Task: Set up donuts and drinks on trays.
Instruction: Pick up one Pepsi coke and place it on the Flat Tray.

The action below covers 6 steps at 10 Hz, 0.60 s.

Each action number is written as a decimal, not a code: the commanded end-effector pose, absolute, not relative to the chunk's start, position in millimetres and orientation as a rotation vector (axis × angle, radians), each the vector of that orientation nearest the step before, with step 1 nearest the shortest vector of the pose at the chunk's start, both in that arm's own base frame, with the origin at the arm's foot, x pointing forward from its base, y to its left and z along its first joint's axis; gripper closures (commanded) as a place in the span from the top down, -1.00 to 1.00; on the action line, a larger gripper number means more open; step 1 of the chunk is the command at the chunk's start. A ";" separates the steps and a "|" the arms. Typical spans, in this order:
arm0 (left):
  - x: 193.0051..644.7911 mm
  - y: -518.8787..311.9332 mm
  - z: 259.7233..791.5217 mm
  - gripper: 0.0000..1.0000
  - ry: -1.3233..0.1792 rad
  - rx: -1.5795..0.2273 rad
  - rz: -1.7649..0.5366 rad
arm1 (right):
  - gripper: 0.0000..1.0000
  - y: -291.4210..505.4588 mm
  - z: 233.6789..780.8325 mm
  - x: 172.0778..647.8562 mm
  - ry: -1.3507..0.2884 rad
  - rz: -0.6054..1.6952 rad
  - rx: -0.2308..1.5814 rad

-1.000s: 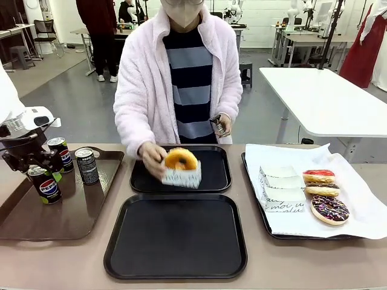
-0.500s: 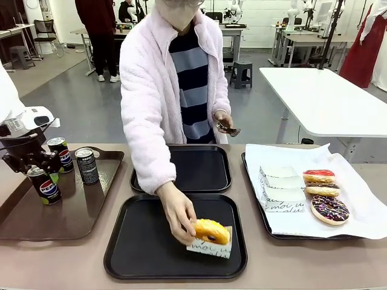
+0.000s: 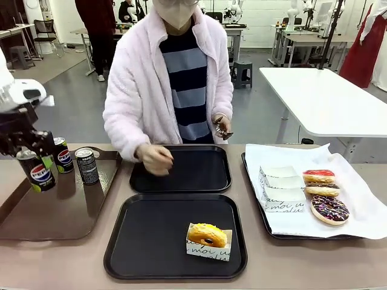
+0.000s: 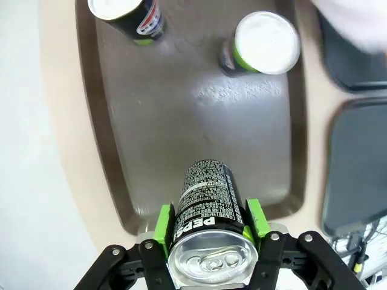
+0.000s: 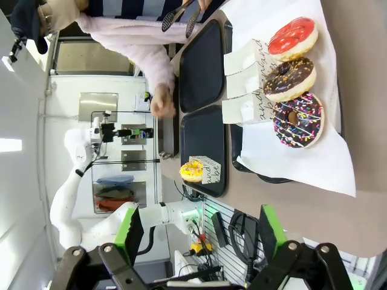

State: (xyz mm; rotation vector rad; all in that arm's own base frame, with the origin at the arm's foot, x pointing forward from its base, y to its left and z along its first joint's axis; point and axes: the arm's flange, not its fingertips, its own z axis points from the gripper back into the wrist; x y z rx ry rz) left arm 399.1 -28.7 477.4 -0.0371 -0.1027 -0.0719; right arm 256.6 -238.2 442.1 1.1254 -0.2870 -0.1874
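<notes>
lifted over the brown tray [image 3: 66, 211] near its rim, left pincer [image 4: 208, 220] clamps a pepsi can [image 3: 34, 172]; right pincer [image 5: 199, 231] apart.

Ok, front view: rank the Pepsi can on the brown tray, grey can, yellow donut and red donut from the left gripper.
1. Pepsi can, brown tray, right beside the left gripper.
2. Grey can, same tray, further right.
3. Yellow donut, near black tray, middle.
4. Red donut, far right, on paper.

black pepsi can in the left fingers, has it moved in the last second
Yes: the black Pepsi can has gone up and slightly left, measured against the glossy brown plastic tray.
</notes>
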 end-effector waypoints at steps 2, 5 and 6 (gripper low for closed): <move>374.7 -44.0 527.1 -0.88 -0.114 -0.095 -0.071 | 1.00 -239.2 443.0 256.2 -0.302 -0.178 1.141; 375.1 -43.2 523.1 -0.88 -0.122 -0.055 -0.091 | 1.00 -239.2 443.0 256.2 -0.302 -0.178 1.141; 375.1 -43.2 523.1 -0.88 -0.122 -0.055 -0.091 | 1.00 -239.2 443.0 256.2 -0.302 -0.178 1.141</move>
